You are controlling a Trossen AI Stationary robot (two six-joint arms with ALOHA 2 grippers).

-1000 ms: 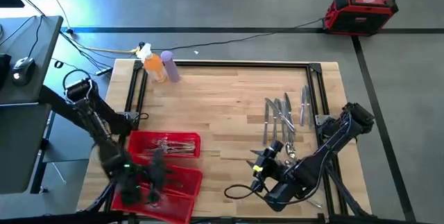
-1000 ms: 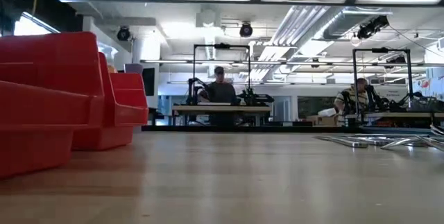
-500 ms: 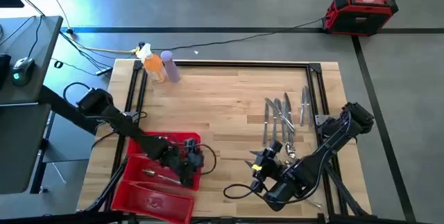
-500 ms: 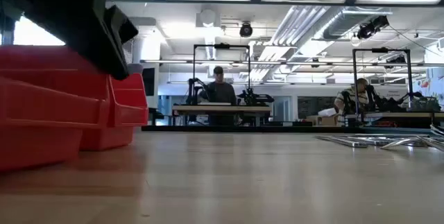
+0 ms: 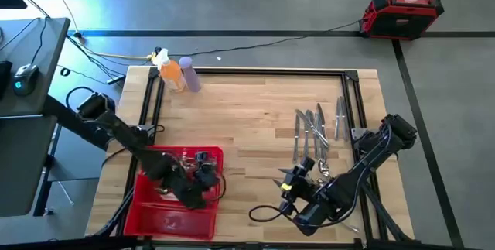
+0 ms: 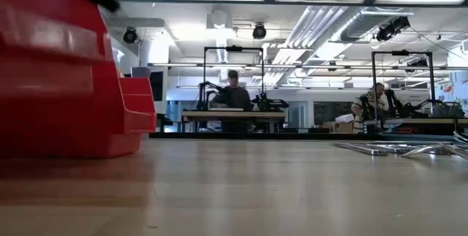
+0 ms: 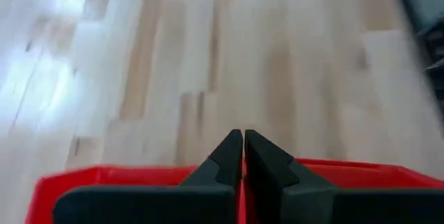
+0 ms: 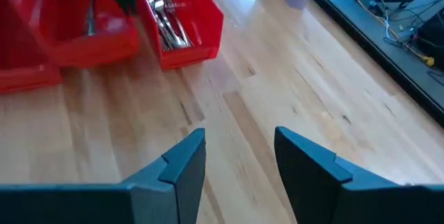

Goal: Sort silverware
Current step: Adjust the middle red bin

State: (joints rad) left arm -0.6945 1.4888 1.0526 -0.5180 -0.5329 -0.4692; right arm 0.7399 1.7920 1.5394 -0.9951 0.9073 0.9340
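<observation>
Several loose pieces of silverware (image 5: pixel 315 128) lie on the wooden table at the right; the low view shows them as flat silverware (image 6: pixel 401 148). A red tray (image 5: pixel 158 217) of bins sits at the near left, with forks (image 8: pixel 164 17) in one bin and a spoon (image 8: pixel 89 1) in another. My left gripper (image 5: pixel 204 177) is shut over the tray's right part, and the wrist view shows my left gripper (image 7: pixel 243 146) just above a red wall. My right gripper (image 5: pixel 288 182) hangs open over bare wood near the front edge; between its fingers (image 8: pixel 239 148) there is nothing. My left gripper stands shut right over the red tray's wall (image 7: pixel 139 177), with nothing between its fingers. Whether the fingertips touch that wall cannot be told, since the fingers hide the spot.
An orange bottle (image 5: pixel 172 73) and a purple bottle (image 5: pixel 190 74) stand at the far left corner. A black frame (image 5: pixel 255 70) runs along the table's edges. Bare wood (image 5: pixel 247 118) lies between the tray and the loose silverware. People sit at benches in the room beyond.
My left gripper has swung from the tray's near left part toward the table's right and far side, then eased back a little. The near red bins, skewed and tilted a second ago, now sit squared up; in the low view their wall stands upright and larger.
</observation>
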